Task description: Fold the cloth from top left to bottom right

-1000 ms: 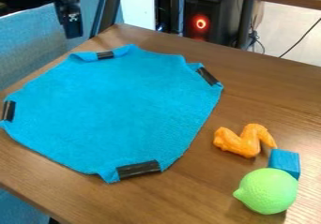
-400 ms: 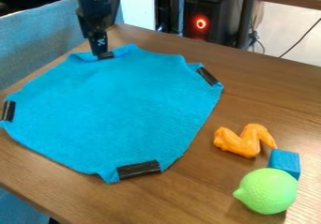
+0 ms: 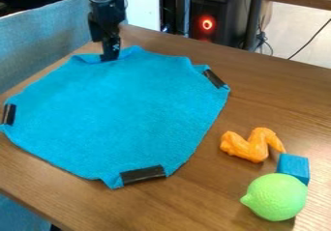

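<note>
The gripper (image 3: 110,57) is seen at upper left, perhaps touching the top edge of the blue cloth (image 3: 123,111); its opening and hold cannot be told. The cloth is spread across left and centre.

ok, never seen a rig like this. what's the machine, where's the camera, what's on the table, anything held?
The machine is a black robot arm; its gripper is down at the far edge of a blue cloth. A fixed camera looks down at a slant on the wooden table. The cloth lies spread out, with black strips along its edge. At right are an orange wing-shaped toy, a blue block and a green lemon-shaped thing. Whether the gripper holds any cloth, I can't tell.
</note>
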Available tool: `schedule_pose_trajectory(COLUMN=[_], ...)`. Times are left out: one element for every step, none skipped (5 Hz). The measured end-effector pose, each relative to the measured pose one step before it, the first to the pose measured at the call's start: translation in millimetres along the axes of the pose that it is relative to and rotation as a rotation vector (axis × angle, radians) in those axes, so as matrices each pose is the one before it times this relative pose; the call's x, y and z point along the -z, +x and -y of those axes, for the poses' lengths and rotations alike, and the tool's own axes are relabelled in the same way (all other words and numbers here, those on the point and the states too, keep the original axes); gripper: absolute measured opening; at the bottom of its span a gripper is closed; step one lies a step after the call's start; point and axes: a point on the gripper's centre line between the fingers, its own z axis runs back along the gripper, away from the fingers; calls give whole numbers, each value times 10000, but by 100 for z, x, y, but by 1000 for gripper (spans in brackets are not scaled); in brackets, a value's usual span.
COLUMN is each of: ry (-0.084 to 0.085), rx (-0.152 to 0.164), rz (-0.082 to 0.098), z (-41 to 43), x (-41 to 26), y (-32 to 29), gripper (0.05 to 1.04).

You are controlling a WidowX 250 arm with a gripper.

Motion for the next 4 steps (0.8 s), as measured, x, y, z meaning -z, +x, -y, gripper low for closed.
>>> schedule_pose_trajectory(ry=[6,76,6,-80], rx=[-25,-59,-133,-54], rz=[-186,-10,-54,58], z=[202,-37,425,197], x=[671,95,449,88], y=[61,-68,-111,135], gripper=[1001,955,675,383])
